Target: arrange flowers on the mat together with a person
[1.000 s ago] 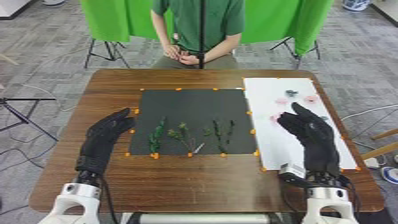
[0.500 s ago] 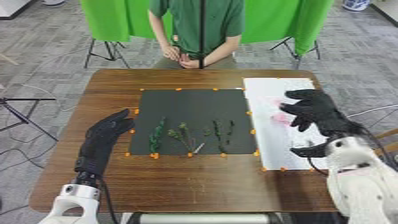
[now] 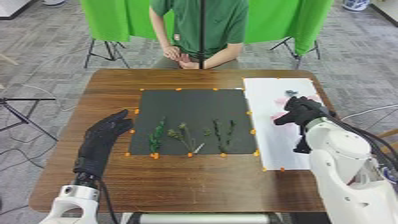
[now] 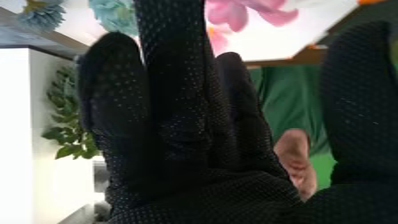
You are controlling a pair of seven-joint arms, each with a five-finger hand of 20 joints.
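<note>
In the head view my right hand (image 3: 302, 111) is over the white sheet (image 3: 275, 145), beside pink flowers (image 3: 283, 101) that it partly covers; a blue-grey flower (image 3: 291, 93) lies just beyond. The right wrist view has my right hand (image 4: 195, 130) with straight fingers and nothing held, near a pink flower (image 4: 229, 14) and blue flowers (image 4: 114, 15). My left hand (image 3: 108, 127), fingers straight, hovers left of the dark mat (image 3: 178, 105). On the mat lie several green stems (image 3: 155, 135), some with small leaves (image 3: 184, 132).
Orange tape pieces (image 3: 252, 131) mark the edges of mat and sheet on the brown table (image 3: 195, 185). Across the table a person sits with hands together. Green cloth (image 3: 275, 20) hangs behind.
My right hand has swung over the white sheet and now stands farther left than half a second ago, its arm angled in from the right. My left hand has kept still.
</note>
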